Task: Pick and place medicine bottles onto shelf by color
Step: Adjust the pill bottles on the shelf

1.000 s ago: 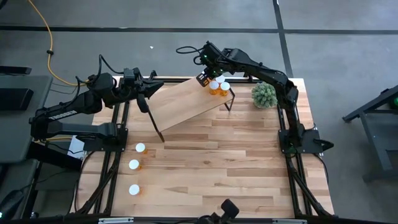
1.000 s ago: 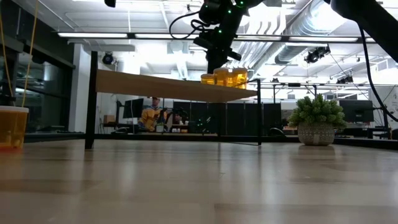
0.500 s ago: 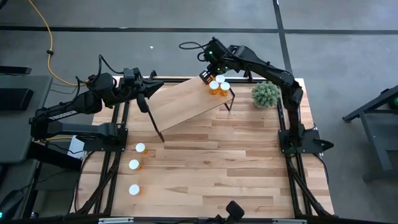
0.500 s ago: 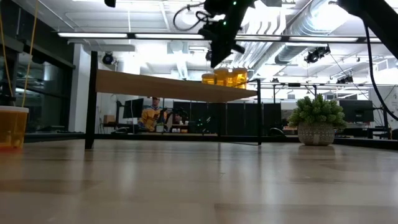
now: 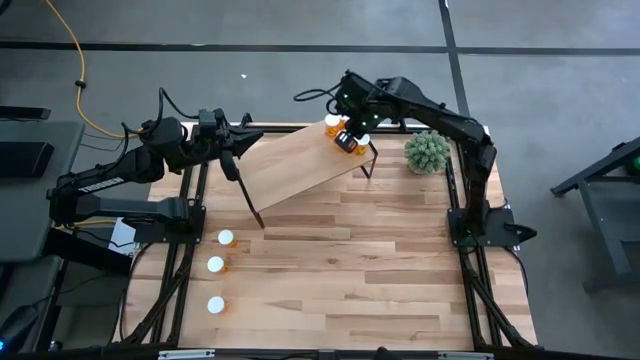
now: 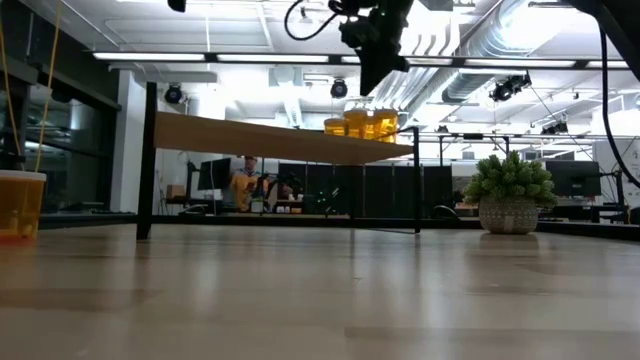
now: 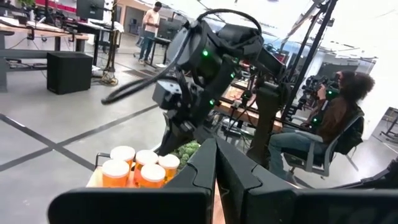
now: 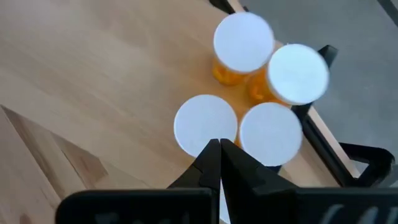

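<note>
While the left arm hangs idle and the right arm moves over the table, the scene reads, biggest thing first:

Table: tabletop of light wood planks, bearing everything else.

Shelf: shelf, a light-wood plank on thin black legs, set at an angle across the far half of the table.

Left arm: left gripper waits at the shelf's near-left end; in its wrist view the two fingers lie pressed together with nothing between them.

Right arm: right gripper moves directly above the bottle cluster, fingers closed against each other and empty.

Plant: fuzzy green plant in a small pot, just beside the shelf's right end.

Shelved bottles: five medicine bottles stand upright, caps touching, at the shelf's far-right corner, close to the edge.

Loose bottles: three more bottles stand in a row on the table's left side, well apart from the shelf.

Handling, as a judgement: small plastic bottles are likely light and stiff, with smooth round walls that could slip or tip. Hold across the orange body just under the white cap, squarely. The loose ones look the natural next pick; the packed cluster leaves little room for fingers.
</note>
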